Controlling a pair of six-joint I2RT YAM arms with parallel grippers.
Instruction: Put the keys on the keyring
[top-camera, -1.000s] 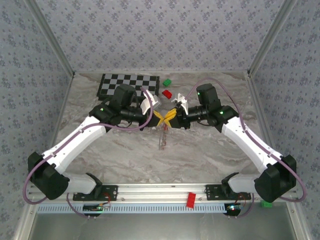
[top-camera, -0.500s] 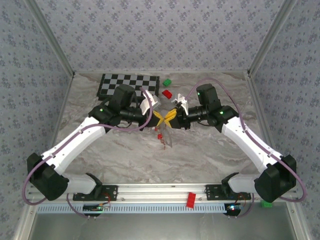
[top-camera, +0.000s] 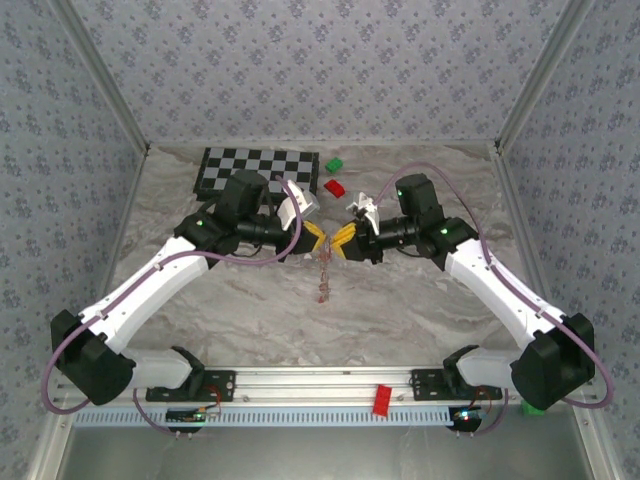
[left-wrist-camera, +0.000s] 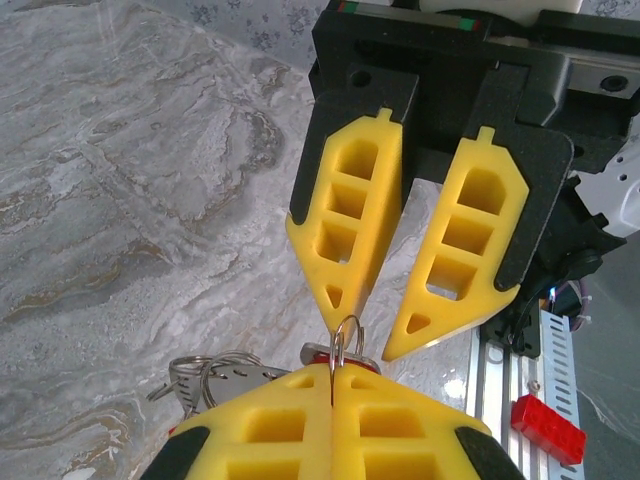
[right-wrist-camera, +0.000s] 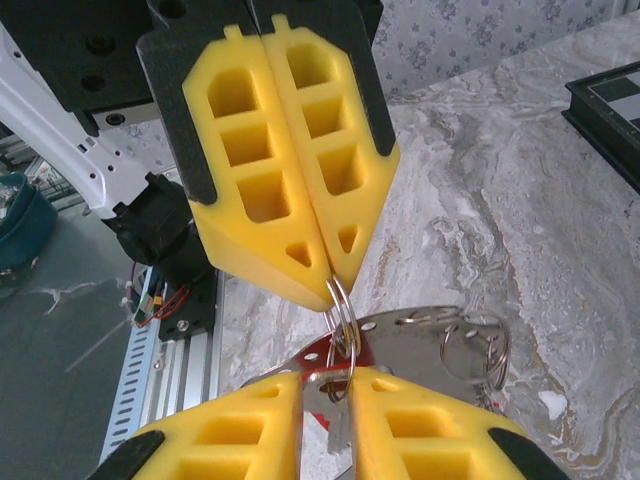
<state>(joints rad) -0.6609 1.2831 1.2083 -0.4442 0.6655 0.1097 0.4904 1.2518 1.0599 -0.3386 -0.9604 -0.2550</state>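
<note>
Above the middle of the table my left gripper and right gripper meet tip to tip. A bunch of keys hangs below them. In the left wrist view my left gripper is shut on a small steel keyring that sticks up from its tips. The right fingers stand just beyond it. In the right wrist view my right gripper is slightly open around a red-headed key threaded on the keyring. A holed steel plate with more rings hangs beside it.
A checkerboard lies at the back left. A green block and a red block sit behind the grippers. Another red block rests on the front rail, and a green block sits by the right arm's base.
The two grippers have hardly moved. The hanging keys have swung beneath them. The right jaws have narrowed a little.
</note>
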